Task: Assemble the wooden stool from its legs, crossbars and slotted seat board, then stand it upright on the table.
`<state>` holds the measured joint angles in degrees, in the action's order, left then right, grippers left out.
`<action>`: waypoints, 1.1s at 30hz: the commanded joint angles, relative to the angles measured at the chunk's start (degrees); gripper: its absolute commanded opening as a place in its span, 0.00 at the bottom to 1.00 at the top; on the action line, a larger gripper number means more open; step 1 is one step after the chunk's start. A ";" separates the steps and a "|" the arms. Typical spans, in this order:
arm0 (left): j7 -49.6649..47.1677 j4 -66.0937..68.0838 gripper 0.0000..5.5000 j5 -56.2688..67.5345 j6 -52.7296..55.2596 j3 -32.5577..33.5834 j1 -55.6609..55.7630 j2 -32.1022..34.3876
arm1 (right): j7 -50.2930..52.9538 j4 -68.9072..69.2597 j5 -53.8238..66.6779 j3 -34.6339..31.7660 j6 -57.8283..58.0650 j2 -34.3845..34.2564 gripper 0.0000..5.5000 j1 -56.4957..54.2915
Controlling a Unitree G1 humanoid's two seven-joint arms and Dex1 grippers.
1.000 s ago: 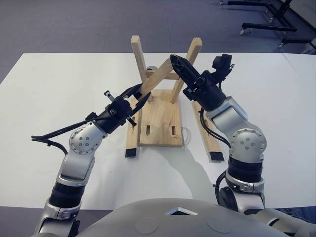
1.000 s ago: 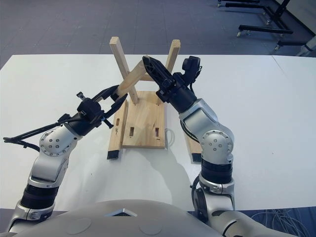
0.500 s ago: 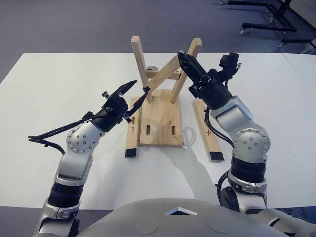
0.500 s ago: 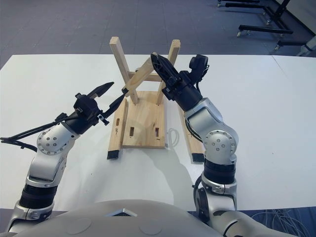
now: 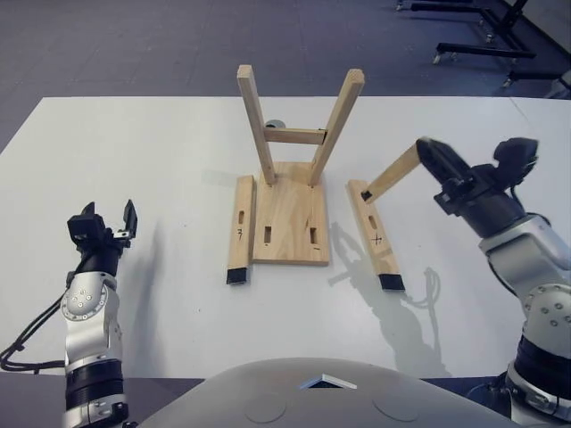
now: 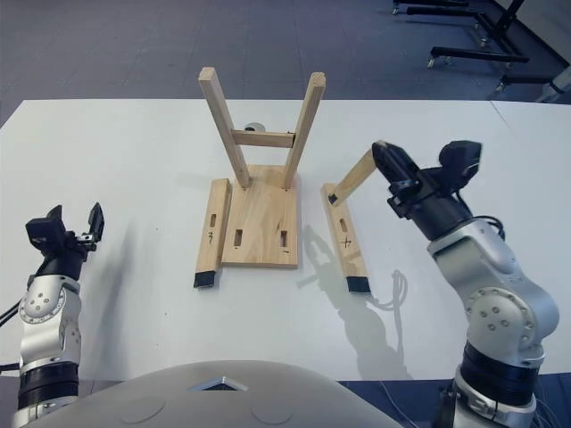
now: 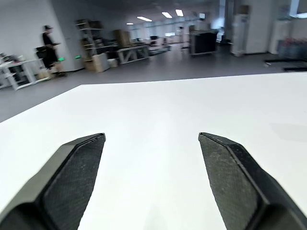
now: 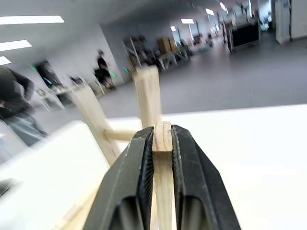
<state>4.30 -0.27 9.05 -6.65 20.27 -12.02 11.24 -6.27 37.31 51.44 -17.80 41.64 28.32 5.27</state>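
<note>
Left gripper (image 5: 108,216), jaws wide and empty, hangs by the table's (image 5: 178,152) left edge. At mid-table, the slotted seat board (image 5: 290,214) lies between a left flat leg (image 5: 240,227) and a right flat leg (image 5: 375,239). Right gripper (image 5: 426,152) clamps a tilted wooden bar (image 5: 391,172) toward the right edge. Farther off, two upright legs (image 5: 252,120) joined by a crossbar (image 5: 294,135) stand on the board's far end.

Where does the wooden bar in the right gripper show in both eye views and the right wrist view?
Left eye view: wooden bar slants right of centre, beside the flat leg.
Right eye view: wooden bar slightly right of centre.
Right wrist view: wooden bar centred, end-on.
Landmark: upright leg frame.
</note>
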 commanded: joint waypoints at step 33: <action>-6.34 -37.81 0.65 -10.21 30.35 -21.70 11.95 -8.63 | 3.96 5.11 -23.41 9.93 0.39 -5.98 0.07 3.00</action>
<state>-2.39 -37.66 -0.57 23.13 -1.34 -0.99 2.22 -2.58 43.43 29.14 -8.34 42.29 22.94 9.30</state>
